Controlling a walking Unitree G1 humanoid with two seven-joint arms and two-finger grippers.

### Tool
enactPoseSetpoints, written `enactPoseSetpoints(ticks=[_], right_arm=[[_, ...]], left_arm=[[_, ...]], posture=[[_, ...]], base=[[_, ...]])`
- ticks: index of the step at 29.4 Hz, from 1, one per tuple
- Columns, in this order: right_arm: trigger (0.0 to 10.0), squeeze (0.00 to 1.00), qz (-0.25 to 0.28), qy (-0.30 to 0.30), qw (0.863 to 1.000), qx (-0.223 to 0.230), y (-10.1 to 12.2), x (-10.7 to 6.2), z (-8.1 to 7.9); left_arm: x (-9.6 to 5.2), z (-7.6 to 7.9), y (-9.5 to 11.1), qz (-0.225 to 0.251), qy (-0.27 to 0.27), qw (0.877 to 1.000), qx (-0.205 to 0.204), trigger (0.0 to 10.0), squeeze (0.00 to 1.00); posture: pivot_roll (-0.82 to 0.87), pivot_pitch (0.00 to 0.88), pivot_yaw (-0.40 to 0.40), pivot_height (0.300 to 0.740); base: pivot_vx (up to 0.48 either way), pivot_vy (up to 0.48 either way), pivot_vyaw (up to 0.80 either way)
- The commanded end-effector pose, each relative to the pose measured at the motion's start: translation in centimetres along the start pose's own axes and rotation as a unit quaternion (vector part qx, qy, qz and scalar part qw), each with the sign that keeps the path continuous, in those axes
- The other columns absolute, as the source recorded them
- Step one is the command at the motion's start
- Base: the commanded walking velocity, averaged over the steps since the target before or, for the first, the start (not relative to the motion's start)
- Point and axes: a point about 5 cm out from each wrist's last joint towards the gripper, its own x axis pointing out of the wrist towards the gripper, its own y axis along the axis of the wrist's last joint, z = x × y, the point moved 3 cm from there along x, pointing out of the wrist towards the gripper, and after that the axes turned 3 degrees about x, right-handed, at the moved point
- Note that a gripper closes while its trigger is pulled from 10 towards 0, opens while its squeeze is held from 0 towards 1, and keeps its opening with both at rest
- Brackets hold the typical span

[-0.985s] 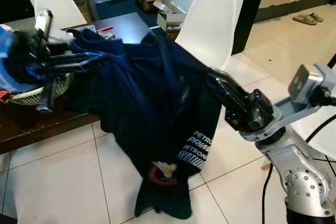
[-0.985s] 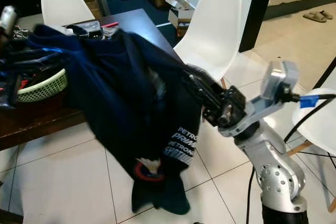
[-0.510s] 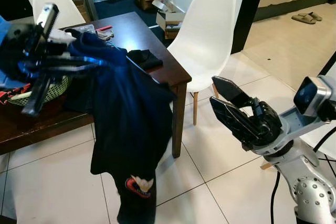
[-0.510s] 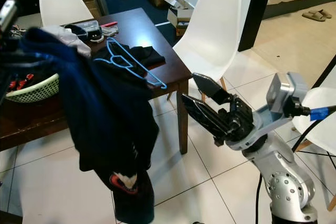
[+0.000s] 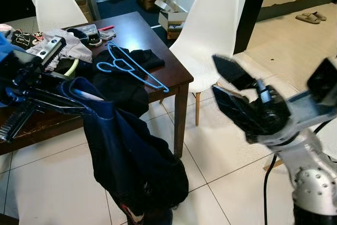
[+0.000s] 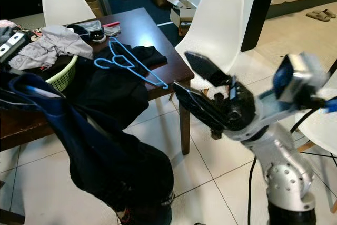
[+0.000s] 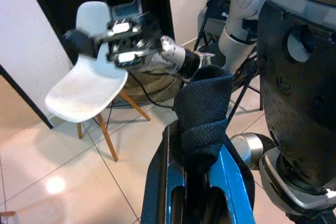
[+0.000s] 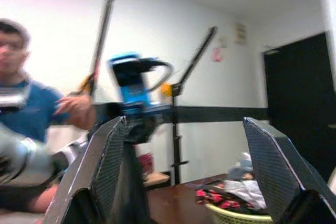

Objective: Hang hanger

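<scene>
up front in the left eye view, the left gripper [image 5: 31, 98] is clenched on a dark navy garment [image 5: 131, 167] that droops from its fingers toward the tiled floor [image 5: 221, 146], beside the dark wooden table [image 5: 152, 40]. the blue hanger [image 5: 129, 67] lies on that table, resting across a black cloth [image 5: 124, 77], hook end toward the green basket [image 5: 71, 67] of laundry. the right gripper [image 5: 237, 96] hangs in the air near the table corner, fingers spread wide and holding nothing, well apart from the hanger. a white chair [image 5: 208, 30] stands behind it.

the right eye view gives the same layout: hanger flat on the cloth, its long lower bar running toward the table corner.

from the left wrist view, a fold of knit fabric [image 7: 202, 114] is pinched between the blue-edged fingers [image 7: 231, 182], with the right arm blurred beyond.

from the right wrist view, both black fingers [image 8: 105, 166] stand far apart; a person in a blue top [image 8: 31, 114] and the basket show behind.

by my judgement the hanger is light, thin, stiff plastic, likely slick and quick to skid or pivot on the cloth. the best hold looks like the neck just under the hook, or mid-bar, squarely. the garment is soft and limp, so it will sag and swing.
</scene>
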Motion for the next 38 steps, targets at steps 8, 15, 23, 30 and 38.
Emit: enactPoseSetpoints(ticks=[8, 15, 23, 30, 38], right_arm=[[10.0, 0.0, -0.156, 0.075, 0.984, -0.031, -2.7, 0.7, -2.1], [10.0, 0.0, -0.253, 0.073, 0.964, -0.035, -5.6, 0.4, -2.4], [7.8, 0.0, -0.276, 0.074, 0.958, -0.023, -7.5, 0.9, -2.6], [0.0, 0.0, -0.283, 0.04, 0.957, -0.042, -8.5, 1.2, -1.6], [0.0, 0.0, -0.28, 0.035, 0.959, -0.041, -8.4, 1.2, -1.5]], left_arm=[[-0.3, -0.2, 0.6, -0.014, -0.007, 1.0, 0.017, 10.0, 0.0], [0.1, -0.5, 0.6, -0.014, -0.018, 0.999, 0.029, 10.0, 0.0], [0.3, -0.6, 0.7, -0.013, -0.02, 0.999, 0.036, 10.0, 0.0], [0.4, -0.7, 0.9, -0.011, -0.026, 0.999, 0.045, 10.0, 0.0], [0.5, -0.8, 0.9, -0.008, -0.027, 0.998, 0.049, 10.0, 0.0]], posture=[[0.04, 0.106, 0.078, 0.74], [0.03, 0.101, 0.083, 0.74], [0.03, 0.094, 0.083, 0.74], [0.03, 0.096, 0.082, 0.74], [0.03, 0.1, 0.08, 0.74]], base=[[0.0, 0.0, 0.0], [0.0, 0.0, 0.0], [0.0, 0.0, 0.0], [0.0, 0.0, 0.0], [0.0, 0.0, 0.0]])
